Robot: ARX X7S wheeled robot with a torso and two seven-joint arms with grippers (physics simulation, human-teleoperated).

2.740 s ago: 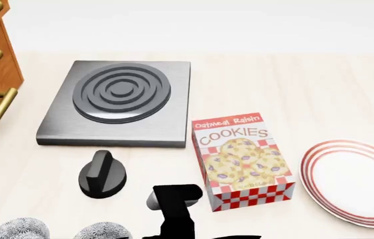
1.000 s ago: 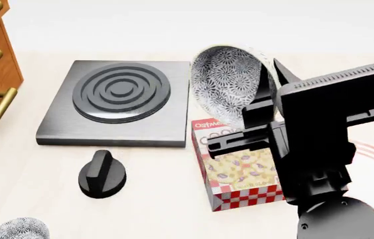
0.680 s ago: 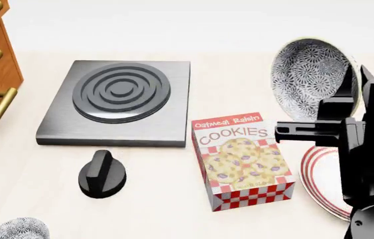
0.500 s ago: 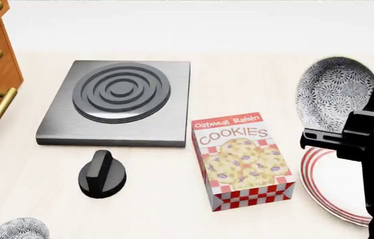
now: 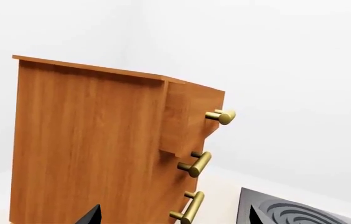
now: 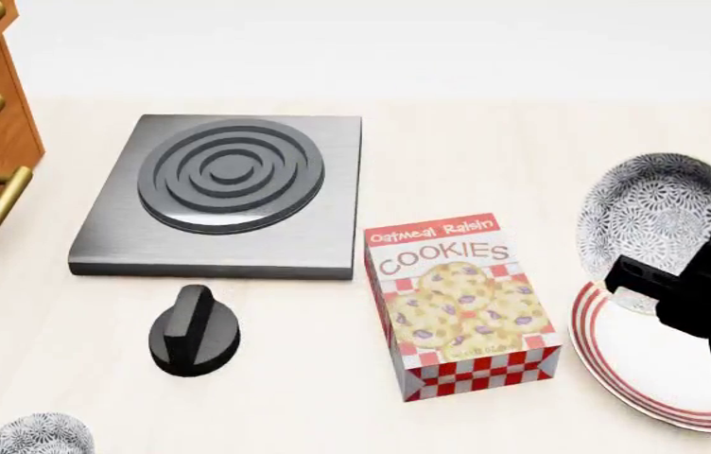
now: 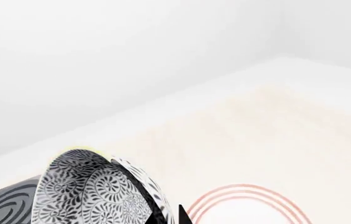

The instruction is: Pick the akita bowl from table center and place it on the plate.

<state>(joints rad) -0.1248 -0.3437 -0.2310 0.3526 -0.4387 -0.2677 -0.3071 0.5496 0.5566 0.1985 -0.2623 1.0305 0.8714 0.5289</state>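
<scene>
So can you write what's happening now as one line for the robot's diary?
phase: carry | right claw: holds akita bowl, tilted | target: plate, bowl above its far edge | left claw: idle near drawers

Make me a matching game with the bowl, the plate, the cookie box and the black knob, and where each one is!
Things:
1. bowl
2. plate
3. cookie box
4. knob

Places:
A. lying on the table under the right gripper
B. in front of the burner
C. held tilted in the air by the right gripper
D. between the knob and the plate

Pairs: 1-C, 2-A, 3-D, 4-B
</scene>
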